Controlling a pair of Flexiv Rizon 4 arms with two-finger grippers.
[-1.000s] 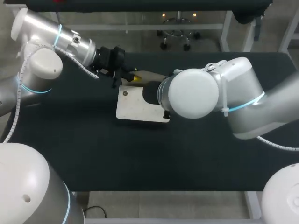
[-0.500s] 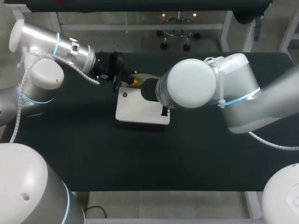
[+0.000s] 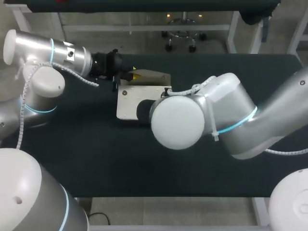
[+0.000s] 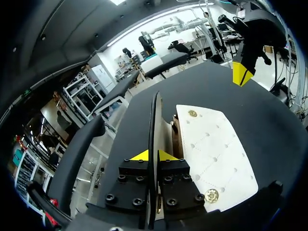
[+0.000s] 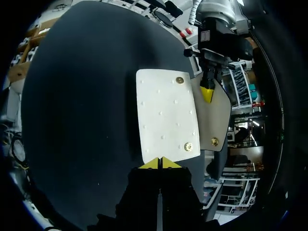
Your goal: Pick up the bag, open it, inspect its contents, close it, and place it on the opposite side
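Left-rear of the black tabletop (image 3: 96, 154): left gripper (image 3: 134, 75) is clamped on the tan flap (image 3: 156, 77) of the flat cream bag with brass snaps (image 3: 129, 98). In the left wrist view the flap (image 4: 155, 120) stands edge-on between the left gripper's (image 4: 153, 155) 2 yellow tips, pinched from both sides. The bag body (image 4: 216, 154) hangs above the table, mid-rear, just beside those fingers. The right wrist view shows 2 snaps on the cream face (image 5: 166, 115) and 1 on the flap's tan inside (image 5: 216, 115). The right arm (image 3: 192, 120) covers the bag's right part in the head view. Right gripper (image 5: 160, 163): tips pressed together, nothing held. From the left wrist view it (image 4: 242, 74) hangs over the bag's far end, clear of it.
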